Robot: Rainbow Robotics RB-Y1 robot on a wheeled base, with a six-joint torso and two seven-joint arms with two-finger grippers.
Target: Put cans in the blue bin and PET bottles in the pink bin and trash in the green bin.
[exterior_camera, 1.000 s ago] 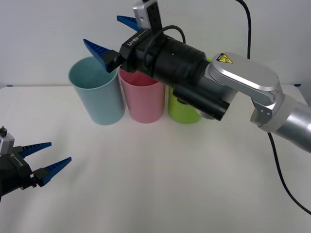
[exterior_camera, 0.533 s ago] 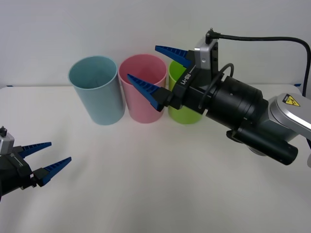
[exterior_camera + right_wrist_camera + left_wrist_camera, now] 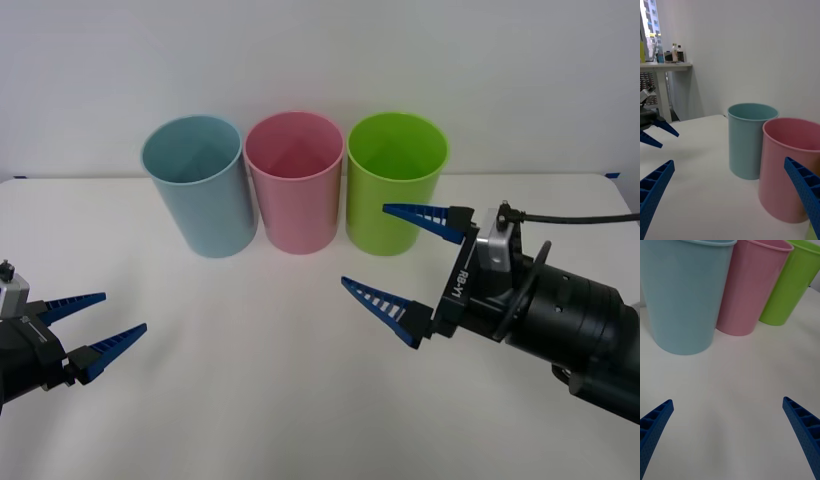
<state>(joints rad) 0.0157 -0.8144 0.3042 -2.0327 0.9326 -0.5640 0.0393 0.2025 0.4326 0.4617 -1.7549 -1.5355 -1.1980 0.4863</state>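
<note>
Three tall bins stand in a row at the back of the table: the blue bin (image 3: 200, 190) on the left, the pink bin (image 3: 296, 185) in the middle, the green bin (image 3: 396, 190) on the right. My right gripper (image 3: 364, 244) hangs open in front of the green bin, above the table, with nothing between its fingers. At the front left edge my left gripper (image 3: 125, 311) is open and low, pointing toward the blue bin (image 3: 685, 300) and pink bin (image 3: 748, 288). The cans, PET bottles and trash are out of view.
The white table (image 3: 260, 380) stretches bare between the two grippers. A black cable (image 3: 590, 215) trails from the right arm. Off the table's left side, a desk with bottles (image 3: 666, 62) stands in the room.
My right arm has pulled back from above the blue and pink bins, swinging right and down to hang before the green bin, still open. The left arm has not moved.
</note>
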